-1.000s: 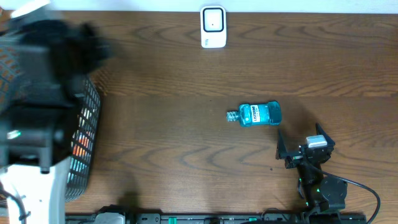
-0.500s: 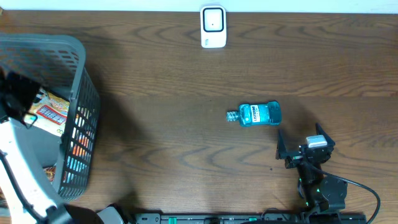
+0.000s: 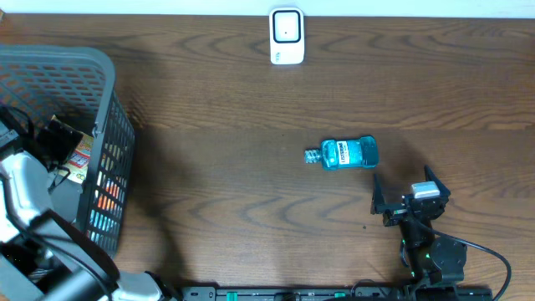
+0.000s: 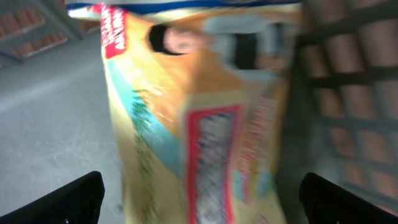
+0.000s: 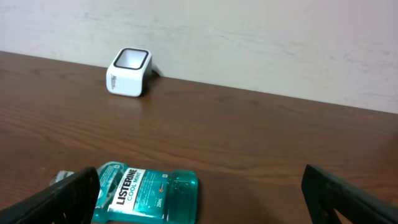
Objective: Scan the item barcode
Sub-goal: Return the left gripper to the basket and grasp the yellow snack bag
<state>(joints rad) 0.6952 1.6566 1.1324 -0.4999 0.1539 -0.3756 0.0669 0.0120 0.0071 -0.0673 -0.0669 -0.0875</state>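
Overhead first: the counter (image 3: pixel 251 100) is dark brown wood with heavy grain, and a thin strip of pale wall runs along the top edge. A small white scanner (image 3: pixel 287 36) sits at 12 o'clock, right by that wall. A teal mouthwash bottle (image 3: pixel 343 154) lies on its side a bit toward 3 o'clock from the middle, cap pointing to 9 o'clock. The right gripper (image 3: pixel 410 201) is parked at about 5 o'clock, near the bottle but not touching it, fingers spread wide. Over at 9 o'clock there's a grey mesh basket (image 3: pixel 104 71), and the left gripper (image 3: pixel 58 138) is down inside it next to a yellowish box (image 3: pixel 81 157).

Left wrist view: pretty blurry. The box (image 4: pixel 205 124) fills the frame, yellow with a red-bordered label, leaning by the basket's (image 4: pixel 348 74) grid wall at 3 o'clock, grey basket floor at 9 o'clock. The left gripper (image 4: pixel 202 199) is wide open, one fingertip in each bottom corner, nothing gripped.

Right wrist view: the bottle (image 5: pixel 149 193) is just ahead at 6 o'clock, label reading Listerine Cool Mint. The right gripper (image 5: pixel 202 196) is wide and empty. The scanner (image 5: pixel 129 71) stands at 11 o'clock against a plain off-white wall (image 5: pixel 261 37), the counter (image 5: pixel 261 124) running up to it.
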